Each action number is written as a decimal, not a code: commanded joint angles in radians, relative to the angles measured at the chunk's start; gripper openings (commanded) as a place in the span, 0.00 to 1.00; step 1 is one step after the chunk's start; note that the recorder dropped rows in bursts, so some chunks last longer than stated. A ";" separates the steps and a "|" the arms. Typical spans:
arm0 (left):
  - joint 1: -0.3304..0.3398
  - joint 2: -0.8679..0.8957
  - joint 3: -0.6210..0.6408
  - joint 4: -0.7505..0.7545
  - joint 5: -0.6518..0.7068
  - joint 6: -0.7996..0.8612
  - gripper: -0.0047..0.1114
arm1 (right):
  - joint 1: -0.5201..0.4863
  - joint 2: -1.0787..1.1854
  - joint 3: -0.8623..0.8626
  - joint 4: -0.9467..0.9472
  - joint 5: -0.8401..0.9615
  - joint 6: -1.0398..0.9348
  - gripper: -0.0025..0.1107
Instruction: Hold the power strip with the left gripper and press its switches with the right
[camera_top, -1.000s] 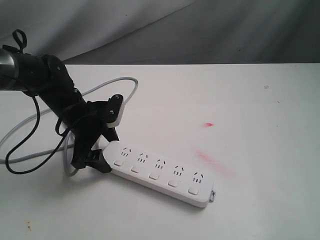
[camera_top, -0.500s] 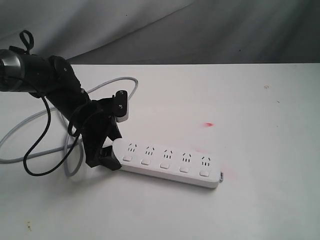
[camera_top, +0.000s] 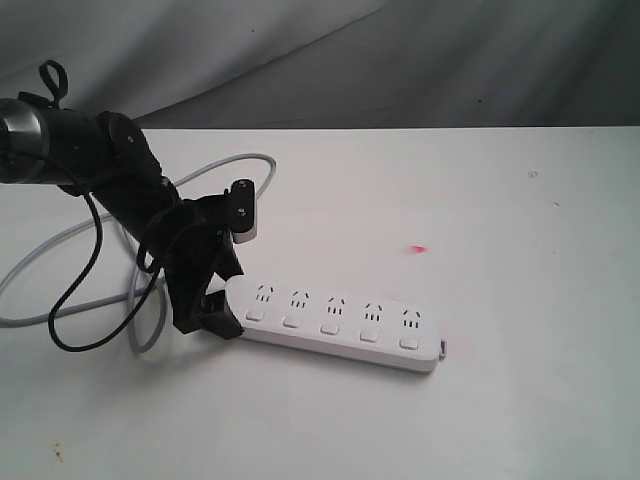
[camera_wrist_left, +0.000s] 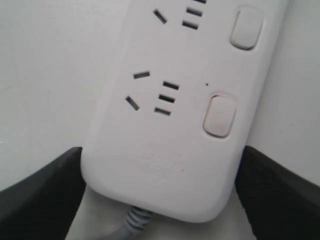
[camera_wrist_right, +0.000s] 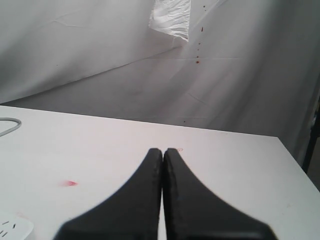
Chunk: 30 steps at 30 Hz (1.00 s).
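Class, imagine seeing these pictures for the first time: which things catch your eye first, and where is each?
The white power strip lies on the pale table, its cord end clamped by the left gripper, the grey cord looping away behind. The right gripper hangs shut and empty over the table, not at the switches.

The white power strip (camera_top: 335, 325) lies flat on the table (camera_top: 520, 250), sockets up, five white switches (camera_top: 329, 330) along its near edge. The left gripper (camera_top: 225, 298) clamps its cord end.
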<state>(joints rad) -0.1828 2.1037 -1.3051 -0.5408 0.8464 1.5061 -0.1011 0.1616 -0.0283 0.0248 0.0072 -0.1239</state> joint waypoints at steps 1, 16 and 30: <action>-0.003 0.004 -0.001 -0.003 -0.016 -0.022 0.67 | -0.006 -0.006 0.005 -0.012 -0.007 0.000 0.02; -0.003 0.004 -0.001 -0.003 -0.016 -0.011 0.67 | -0.006 -0.006 0.005 -0.012 -0.007 0.002 0.02; -0.003 0.004 -0.001 -0.003 -0.016 -0.011 0.67 | -0.006 -0.006 0.005 -0.012 -0.007 0.000 0.02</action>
<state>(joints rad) -0.1828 2.1037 -1.3051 -0.5408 0.8464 1.5061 -0.1011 0.1616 -0.0283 0.0248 0.0072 -0.1239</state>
